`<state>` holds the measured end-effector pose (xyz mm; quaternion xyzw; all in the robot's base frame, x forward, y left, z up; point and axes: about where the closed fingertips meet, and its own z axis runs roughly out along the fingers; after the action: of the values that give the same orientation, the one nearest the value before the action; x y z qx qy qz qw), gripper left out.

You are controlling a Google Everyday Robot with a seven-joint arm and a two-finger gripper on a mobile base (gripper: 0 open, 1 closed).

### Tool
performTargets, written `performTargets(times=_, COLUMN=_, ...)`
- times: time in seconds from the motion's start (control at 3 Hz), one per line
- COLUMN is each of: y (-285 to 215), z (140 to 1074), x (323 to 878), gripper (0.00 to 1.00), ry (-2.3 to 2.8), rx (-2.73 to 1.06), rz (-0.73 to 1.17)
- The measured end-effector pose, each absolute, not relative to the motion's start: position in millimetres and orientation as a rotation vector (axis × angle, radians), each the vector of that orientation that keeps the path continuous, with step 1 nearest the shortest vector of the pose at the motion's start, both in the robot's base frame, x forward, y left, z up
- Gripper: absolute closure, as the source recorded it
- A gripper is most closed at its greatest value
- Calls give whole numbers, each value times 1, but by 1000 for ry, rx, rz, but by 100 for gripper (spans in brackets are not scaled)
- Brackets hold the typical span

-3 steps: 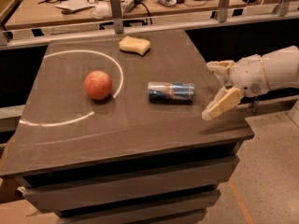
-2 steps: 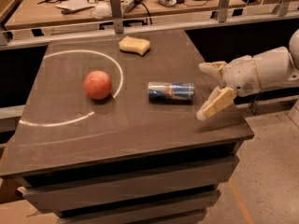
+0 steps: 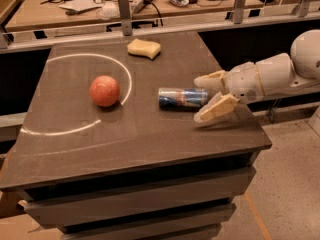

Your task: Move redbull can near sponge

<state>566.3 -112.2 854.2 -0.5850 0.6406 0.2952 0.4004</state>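
Observation:
The redbull can (image 3: 182, 98) lies on its side right of the middle of the dark table (image 3: 125, 139), its long axis running left to right. The pale yellow sponge (image 3: 144, 48) lies near the table's far edge, well behind the can. My gripper (image 3: 202, 98) comes in from the right on a white arm, open, its two tan fingers (image 3: 216, 108) spread on either side of the can's right end. The can still rests on the table.
A round reddish-orange fruit (image 3: 105, 90) sits left of the can, inside a white curve on the table. A rail with metal posts (image 3: 124, 14) runs behind the table. The table's right edge lies just under my arm.
My gripper has moved left, from just inside the table's right edge to the can's right end. The can, sponge and fruit have not moved.

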Motion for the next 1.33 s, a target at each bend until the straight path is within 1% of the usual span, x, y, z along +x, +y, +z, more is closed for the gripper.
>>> performTargets(times=0.33, y=-108, z=852, x=568, gripper=49, ry=1592, rx=-1494, rz=761)
performTargets(times=0.67, y=-102, z=852, x=570, gripper=80, ry=1580, rx=-1485, rz=749)
performTargets(times=1.0, y=-105, z=855, x=592, gripper=100, ry=1643, rx=-1336, rz=635)
performTargets(times=1.33, y=-113, z=857, x=617, gripper=100, ry=1728, rx=-1210, rz=497)
